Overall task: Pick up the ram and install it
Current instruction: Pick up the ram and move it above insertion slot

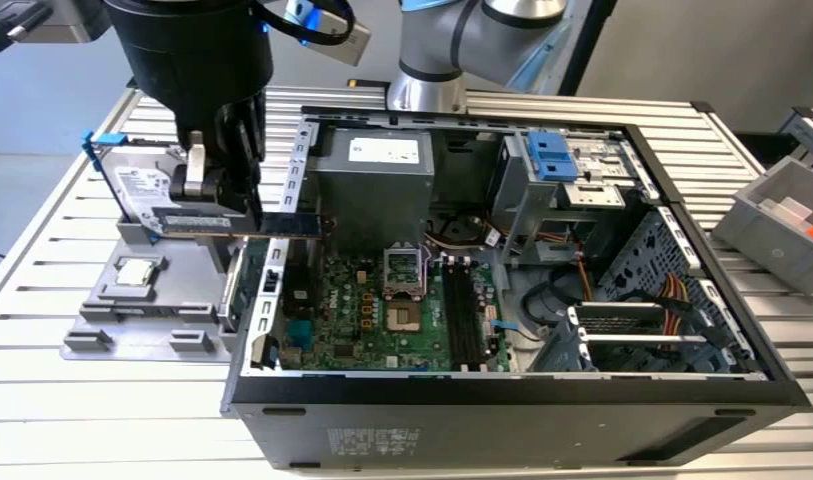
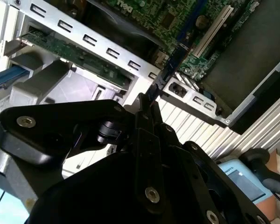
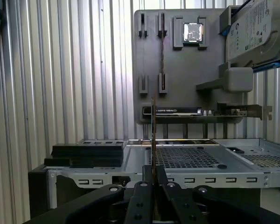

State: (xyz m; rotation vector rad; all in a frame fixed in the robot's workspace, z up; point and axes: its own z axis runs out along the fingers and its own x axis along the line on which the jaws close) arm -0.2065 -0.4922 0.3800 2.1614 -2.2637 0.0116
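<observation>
1. In the exterior view the black gripper (image 1: 226, 215) hung over the open black steel computer case (image 1: 513, 420), at its wall on the exterior view's left. Its jaws were clamped on the ram (image 1: 293, 224), a long, flat, dark greenish-grey memory stick. It was held level and on edge, probably so that its contact edge could meet the narrow black motherboard slots (image 1: 462, 320) deep inside the case. The ram was well apart from those slots. Outside the case, on the ribbed aluminium tabletop (image 1: 113, 420), lay a matt grey plastic fixture (image 1: 139, 320).
2. In the second wrist view the ram (image 2: 169, 66) ran as a thin dark strip from the gripper (image 2: 148, 105) over the case's slotted metal wall toward the green motherboard (image 2: 177, 18).
3. In the first wrist view the ram (image 3: 152, 130) showed edge-on and card-thin, pinched between the jaws of the gripper (image 3: 152, 179). Beyond the case lay the grey fixture (image 3: 177, 70).
</observation>
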